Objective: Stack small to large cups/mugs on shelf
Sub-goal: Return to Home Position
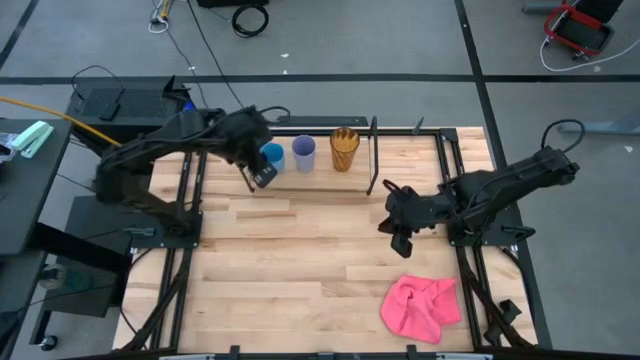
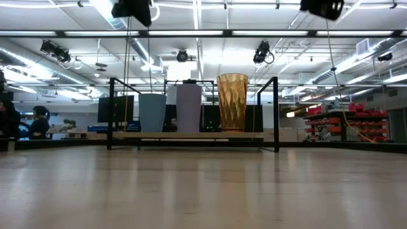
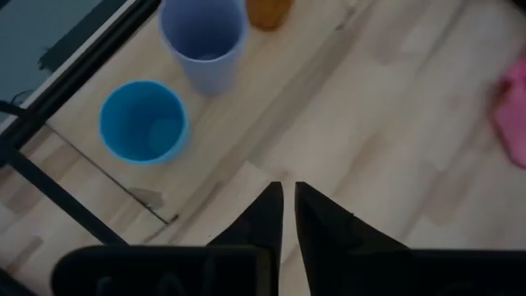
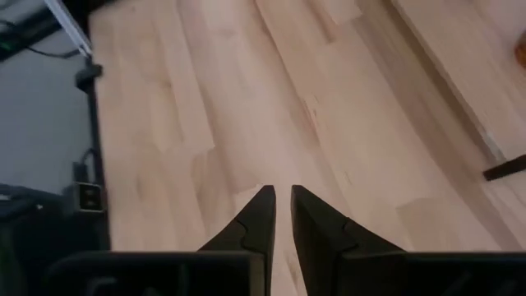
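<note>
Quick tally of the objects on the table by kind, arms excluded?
Cups: 3 (blue cup, lavender cup, amber cup)
Shelf: 1
Pink cloth: 1
Total: 5

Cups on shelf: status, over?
Left end effector shut, empty, by shelf. Right end effector shut, empty, over table. Blue cup, lavender cup, amber cup upright in row on shelf. Pink cloth apart.
</note>
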You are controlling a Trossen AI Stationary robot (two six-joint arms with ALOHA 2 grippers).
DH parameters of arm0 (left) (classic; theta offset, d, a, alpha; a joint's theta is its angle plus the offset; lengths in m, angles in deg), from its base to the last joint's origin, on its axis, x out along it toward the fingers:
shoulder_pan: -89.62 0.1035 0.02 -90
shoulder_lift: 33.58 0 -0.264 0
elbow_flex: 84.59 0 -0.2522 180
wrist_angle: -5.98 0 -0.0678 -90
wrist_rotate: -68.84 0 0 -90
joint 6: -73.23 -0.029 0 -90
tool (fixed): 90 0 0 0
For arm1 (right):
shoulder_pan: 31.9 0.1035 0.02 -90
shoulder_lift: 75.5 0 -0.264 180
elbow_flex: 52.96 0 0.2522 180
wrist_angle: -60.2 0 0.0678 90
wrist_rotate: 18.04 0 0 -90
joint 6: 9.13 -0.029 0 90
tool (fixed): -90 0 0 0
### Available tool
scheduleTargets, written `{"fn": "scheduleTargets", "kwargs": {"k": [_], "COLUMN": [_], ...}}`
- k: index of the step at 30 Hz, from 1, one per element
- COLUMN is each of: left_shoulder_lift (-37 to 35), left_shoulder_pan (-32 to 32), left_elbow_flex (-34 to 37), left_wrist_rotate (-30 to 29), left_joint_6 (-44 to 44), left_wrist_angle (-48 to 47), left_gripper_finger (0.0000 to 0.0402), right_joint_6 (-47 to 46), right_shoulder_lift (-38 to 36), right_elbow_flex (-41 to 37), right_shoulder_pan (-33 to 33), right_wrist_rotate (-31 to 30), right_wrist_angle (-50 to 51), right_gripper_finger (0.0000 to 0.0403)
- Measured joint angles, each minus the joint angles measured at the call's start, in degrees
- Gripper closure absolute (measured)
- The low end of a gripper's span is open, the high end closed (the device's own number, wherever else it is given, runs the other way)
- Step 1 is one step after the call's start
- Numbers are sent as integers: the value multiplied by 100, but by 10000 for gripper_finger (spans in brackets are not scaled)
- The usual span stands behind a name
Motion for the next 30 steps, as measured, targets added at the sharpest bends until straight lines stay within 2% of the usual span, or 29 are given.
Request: {"fn": "scheduleTargets", "kwargs": {"k": [5, 11, 19, 22, 24, 27, 30], "left_shoulder_lift": [-411, -845, -1429, -1608, -1758, -2098, -2487], "left_shoulder_pan": [-381, -702, -1116, -1424, -1691, -2122, -2451], "left_elbow_flex": [0, -2, -2, -2, 139, 863, 1806], "left_wrist_rotate": [12, 3, -6, -87, -107, -104, 39], "left_joint_6": [-118, -70, -772, -905, -1041, -1265, -1345], "left_wrist_angle": [-152, -270, 47, 346, 796, 1868, 2857], "left_gripper_finger": [360, 354, 359, 360, 360, 362, 361], "right_joint_6": [22, 551, 773, 692, 632, 658, 672], "right_shoulder_lift": [-51, -262, -1402, -2039, -2514, -3251, -3799], "right_elbow_flex": [676, 1340, 1392, 1141, 735, -246, -1469], "right_shoulder_pan": [99, 227, 326, 326, 326, 388, 530], "right_wrist_rotate": [6, 177, 216, 188, 188, 473, 1064], "right_wrist_angle": [204, 236, 480, 371, -56, -1116, -2590], "right_gripper_finger": [353, 353, 353, 353, 353, 353, 353]}}
